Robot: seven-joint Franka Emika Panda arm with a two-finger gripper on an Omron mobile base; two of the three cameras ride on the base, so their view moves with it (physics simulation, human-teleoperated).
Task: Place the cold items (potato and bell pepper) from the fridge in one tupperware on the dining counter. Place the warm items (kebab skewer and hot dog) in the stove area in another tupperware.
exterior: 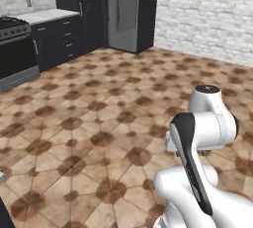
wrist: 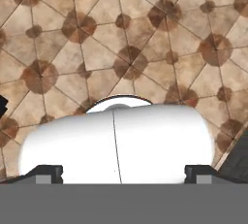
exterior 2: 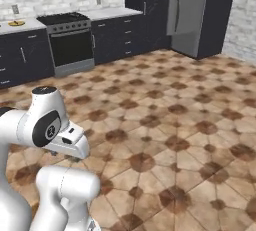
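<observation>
The fridge (exterior: 123, 10) (exterior 2: 192, 12) stands tall and grey at the far end of the kitchen with its door closed, so the potato and bell pepper are hidden. The stove (exterior: 15, 44) (exterior 2: 70, 40) sits among dark cabinets, far from the arm. The kebab skewer, hot dog, both tupperware and the dining counter are out of view. My gripper (wrist: 123, 172) points down at the tiled floor. Its two dark fingertips (wrist: 48, 172) stand wide apart, open, with nothing between them. The arm is folded close over the base.
Brown tiled floor (exterior: 99, 113) stretches between me and the kitchen units. Dark cabinets with a white countertop (exterior 2: 107, 12) flank the stove. A small yellow thing (exterior 2: 16, 23) lies on the counter left of it. A white brick wall (exterior: 207, 15) runs along the right.
</observation>
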